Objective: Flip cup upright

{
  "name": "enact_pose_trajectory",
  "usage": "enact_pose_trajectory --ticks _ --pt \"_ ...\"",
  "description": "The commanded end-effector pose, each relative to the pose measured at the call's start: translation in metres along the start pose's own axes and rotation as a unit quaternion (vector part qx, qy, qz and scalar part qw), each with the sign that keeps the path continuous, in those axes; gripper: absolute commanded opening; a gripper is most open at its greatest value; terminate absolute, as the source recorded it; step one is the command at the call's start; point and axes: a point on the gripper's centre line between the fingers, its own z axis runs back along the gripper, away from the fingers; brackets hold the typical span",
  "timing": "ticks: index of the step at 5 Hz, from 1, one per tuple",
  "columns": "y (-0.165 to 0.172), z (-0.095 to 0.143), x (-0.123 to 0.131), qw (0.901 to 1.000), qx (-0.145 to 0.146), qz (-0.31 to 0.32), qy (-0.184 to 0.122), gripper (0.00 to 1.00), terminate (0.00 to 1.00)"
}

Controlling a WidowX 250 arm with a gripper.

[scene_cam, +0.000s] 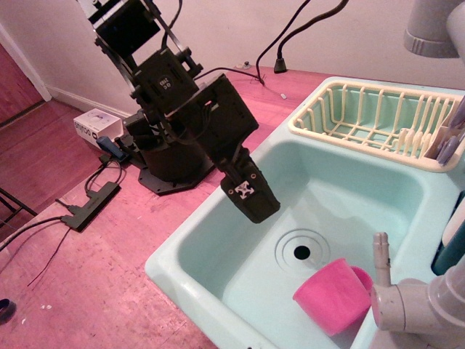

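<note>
**Reaching for the tipped cup**

Closing on the cup point(333, 295) is the job in hand, by my reading: it lies on its side on the sink point(218, 240) floor, below and to the right of the gripper point(258, 211), well apart from it, with the drain point(301, 252) between the two. Its mouth faces the gripper and its closed base points away, toward the faucet point(407, 305) in the near corner. A good approach would likely drop into the basin past the drain, pinch the cup's wall near the rim, and roll it up; the smooth tapered plastic could skid on the slick floor if nudged sideways. The gripper hangs over the basin holding nothing; its fingers look pressed together, though from this angle I cannot tell for sure.

Beyond the gripper, a cream dish rack point(363, 116) sits at the far end of the sink. The table point(109, 276) is pinkish wood, carrying the arm's base, cables, and a power strip point(91, 206). Farther off stand a pale wall and a white box point(96, 123).
</note>
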Motion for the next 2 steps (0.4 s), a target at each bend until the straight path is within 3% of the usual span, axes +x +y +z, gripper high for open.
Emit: enact_pose_trajectory --ticks 1,2 --pt "0.0 0.0 0.0 1.0 0.0 0.0 0.0 1.0 0.0" --pt "-0.016 -0.012 0.013 0.9999 -0.011 -0.009 -0.004 1.0 0.0"
